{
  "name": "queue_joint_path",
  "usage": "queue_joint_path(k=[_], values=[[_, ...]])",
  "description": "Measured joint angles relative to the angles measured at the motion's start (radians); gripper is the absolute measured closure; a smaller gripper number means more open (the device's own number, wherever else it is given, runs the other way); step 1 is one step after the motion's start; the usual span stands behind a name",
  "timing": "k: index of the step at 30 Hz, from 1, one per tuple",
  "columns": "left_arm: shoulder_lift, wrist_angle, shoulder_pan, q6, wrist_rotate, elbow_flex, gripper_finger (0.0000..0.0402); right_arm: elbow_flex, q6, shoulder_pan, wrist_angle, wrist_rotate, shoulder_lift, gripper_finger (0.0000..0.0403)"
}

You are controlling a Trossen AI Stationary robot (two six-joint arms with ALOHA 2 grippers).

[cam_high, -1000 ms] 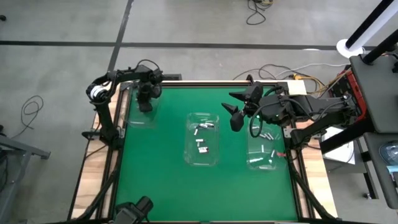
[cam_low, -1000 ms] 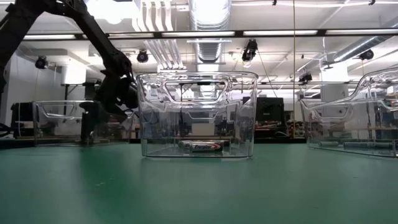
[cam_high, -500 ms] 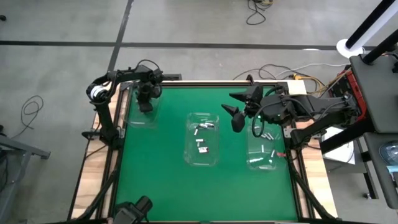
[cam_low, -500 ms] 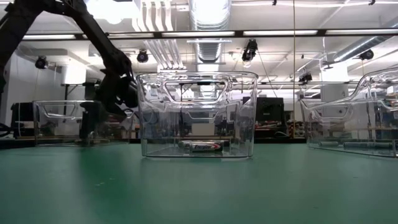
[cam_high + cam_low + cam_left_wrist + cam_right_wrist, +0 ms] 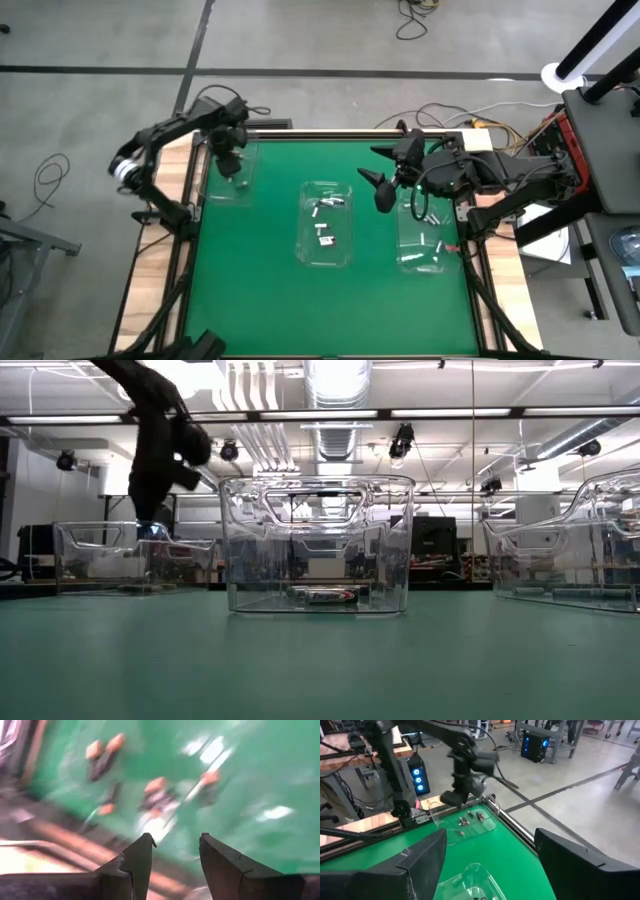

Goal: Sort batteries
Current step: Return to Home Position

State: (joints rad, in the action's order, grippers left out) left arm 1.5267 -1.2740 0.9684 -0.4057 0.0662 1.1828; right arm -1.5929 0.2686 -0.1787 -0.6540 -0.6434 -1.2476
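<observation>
High view shows three clear bins on the green worktop [image 5: 260,290]. The middle bin [image 5: 330,257] holds several silvery batteries [image 5: 323,231] lying flat on its floor. The right bin [image 5: 403,240], just beside the middle bin on the right arm's side, holds a few more of them. The left bin [image 5: 222,190] sits well apart on the middle bin's other side and nearer the far edge; from above I cannot tell what is in it.

The left arm [image 5: 170,130] hangs the left jaws over that left bin. The right arm [image 5: 480,172] holds the right jaws above the worktop between the middle bin and the right bin, near their far ends.

The left wrist view adds dark pieces [image 5: 102,762] with orange ends below, and shows the left jaws parted with nothing between them. The right wrist view shows the right jaws spread wide and empty, with small dark pieces in the left bin. The low view shows one battery on the middle bin's floor.
</observation>
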Motion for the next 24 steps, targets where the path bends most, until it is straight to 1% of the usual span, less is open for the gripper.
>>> queue_joint_path(k=[2, 3, 4, 6, 8, 13, 17, 19, 22, 24], values=[[-0.081, -0.003, -0.024, 0.045, -0.13, -0.001, 0.0258, -0.007, -0.018, 0.0, 0.001, -0.002, 0.001, 0.0107], [-0.119, -0.002, -0.044, 0.061, -0.169, -0.002, 0.0258, -0.009, -0.026, 0.0, 0.001, -0.002, 0.003, 0.0105], [-0.158, -0.003, -0.072, 0.077, -0.184, -0.002, 0.0258, -0.011, -0.033, 0.0, 0.001, -0.003, 0.003, 0.0105], [-0.232, -0.004, -0.152, 0.108, -0.184, -0.002, 0.0261, -0.015, -0.045, 0.0, -0.001, -0.002, 0.004, 0.0103], [-0.304, -0.004, -0.257, 0.158, -0.185, 0.0, 0.0266, -0.016, -0.047, 0.0, -0.001, -0.002, 0.004, 0.0103], [-0.412, 0.044, -0.565, 0.398, -0.188, 0.027, 0.0275, -0.017, -0.075, 0.001, -0.022, -0.002, 0.015, 0.0104], [-0.458, 0.167, -0.768, 0.576, -0.18, 0.017, 0.028, -0.017, -0.092, 0.001, -0.027, 0.002, 0.016, 0.0099], [-0.479, 0.247, -0.849, 0.65, -0.163, 0.0, 0.0285, -0.017, -0.094, 0.001, -0.026, 0.031, 0.017, 0.0097], [-0.531, 0.36, -0.956, 0.735, -0.098, -0.045, 0.0297, -0.016, -0.088, -0.005, -0.017, 0.049, 0.009, 0.0099], [-0.578, 0.418, -1.011, 0.778, -0.044, -0.079, 0.0317, -0.013, -0.103, -0.016, -0.016, 0.049, 0.003, 0.0104]])
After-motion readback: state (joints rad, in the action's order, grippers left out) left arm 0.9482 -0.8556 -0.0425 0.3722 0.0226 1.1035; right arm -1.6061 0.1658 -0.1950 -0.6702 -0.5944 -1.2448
